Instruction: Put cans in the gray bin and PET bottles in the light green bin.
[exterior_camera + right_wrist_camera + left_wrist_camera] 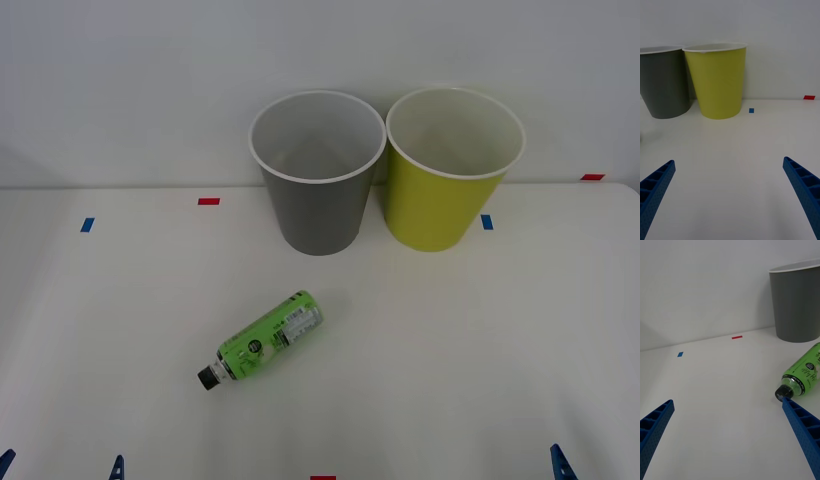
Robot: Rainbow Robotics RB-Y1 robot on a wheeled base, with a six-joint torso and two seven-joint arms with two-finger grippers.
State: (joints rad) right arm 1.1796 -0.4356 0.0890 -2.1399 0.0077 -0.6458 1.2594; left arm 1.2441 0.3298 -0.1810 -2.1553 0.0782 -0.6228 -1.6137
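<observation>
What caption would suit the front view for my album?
A green-labelled PET bottle lies on its side on the white table before the gray bin and light green bin.

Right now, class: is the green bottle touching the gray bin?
Apart. The front view shows bare table between the green bottle and the gray bin.

The light is bright, soft and even over the white table. Shadows are weak: a faint grey one lies under the green bottle, and a soft one sits between the gray bin and the light green bin. There is no strong glare. All views are sharp.
</observation>
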